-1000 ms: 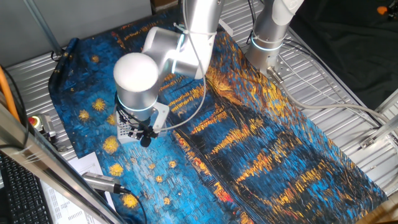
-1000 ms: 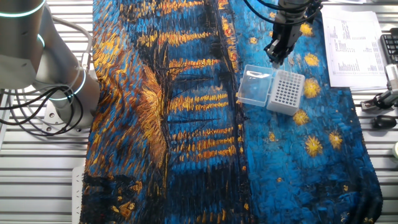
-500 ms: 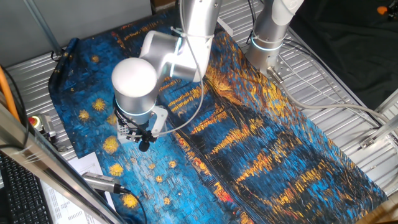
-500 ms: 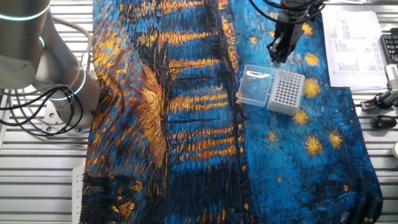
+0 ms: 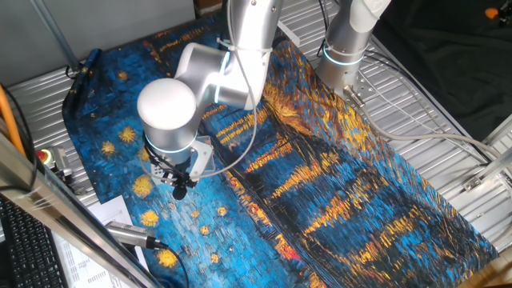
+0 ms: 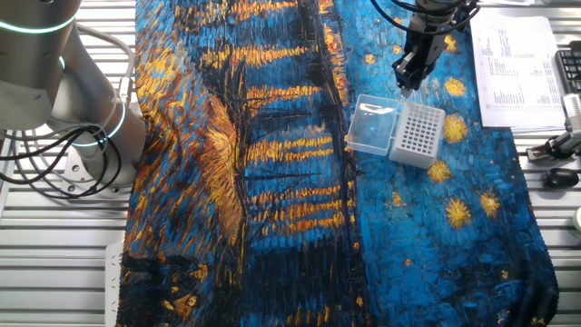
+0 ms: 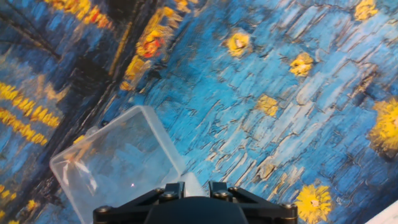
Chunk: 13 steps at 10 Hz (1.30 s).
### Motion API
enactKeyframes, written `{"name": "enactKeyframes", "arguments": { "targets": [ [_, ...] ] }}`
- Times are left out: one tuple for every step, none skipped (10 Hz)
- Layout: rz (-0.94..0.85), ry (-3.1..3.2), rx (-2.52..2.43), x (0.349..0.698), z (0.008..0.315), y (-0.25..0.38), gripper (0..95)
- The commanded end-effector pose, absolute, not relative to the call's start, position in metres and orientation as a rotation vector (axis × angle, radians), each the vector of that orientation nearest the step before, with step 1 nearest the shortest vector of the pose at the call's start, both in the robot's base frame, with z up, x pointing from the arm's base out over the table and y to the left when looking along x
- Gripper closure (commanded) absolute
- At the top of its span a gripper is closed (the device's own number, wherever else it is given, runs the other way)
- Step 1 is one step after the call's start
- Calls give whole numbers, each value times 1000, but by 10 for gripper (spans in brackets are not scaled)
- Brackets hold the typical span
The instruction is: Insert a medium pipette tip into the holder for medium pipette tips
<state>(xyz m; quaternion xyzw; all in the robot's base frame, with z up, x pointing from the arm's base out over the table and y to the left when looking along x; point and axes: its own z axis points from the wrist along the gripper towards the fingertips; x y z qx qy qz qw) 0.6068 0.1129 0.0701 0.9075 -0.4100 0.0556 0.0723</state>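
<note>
The holder for medium pipette tips (image 6: 418, 133) is a small white block with a grid of dark holes, standing on the painted cloth. A clear plastic box (image 6: 370, 129) touches its left side and also shows in the hand view (image 7: 118, 155). My gripper (image 6: 406, 84) hangs just above the holder's far left corner. In the hand view its fingers (image 7: 171, 188) stand close together around a pale slim cone, the medium pipette tip (image 7: 192, 179). In one fixed view the hand (image 5: 179, 190) covers the holder.
The base of a second arm (image 6: 64, 100) stands left of the cloth. Printed papers (image 6: 513, 64) lie at the right. A pipette (image 5: 132, 234) and a keyboard (image 5: 24, 240) sit by the cloth's edge, and cables (image 5: 400, 128) run over the metal table.
The hand has drifted a little sideways along the holder's far edge, towards the papers, staying at about the same height. Holder and clear box have not moved.
</note>
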Motion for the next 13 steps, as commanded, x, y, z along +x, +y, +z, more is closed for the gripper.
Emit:
{"name": "enactKeyframes", "arguments": {
  "targets": [
    [172, -1249, 2722, 607, 71, 113, 760],
    [169, -1267, 2719, 609, 72, 113, 760],
    [165, -1277, 2717, 611, 71, 116, 760],
    [163, -1298, 2713, 612, 70, 119, 760],
    [162, -1309, 2709, 613, 69, 121, 760],
    [163, -1320, 2705, 614, 69, 123, 760],
    [166, -1321, 2704, 616, 69, 125, 950],
    [172, -1325, 2698, 618, 69, 125, 950],
    [175, -1331, 2694, 619, 70, 126, 950],
    [177, -1349, 2687, 622, 70, 127, 950],
    [178, -1354, 2684, 625, 69, 127, 950],
    [178, -1364, 2679, 627, 68, 127, 950],
    [180, -1386, 2668, 627, 68, 127, 760]
  ]
}}
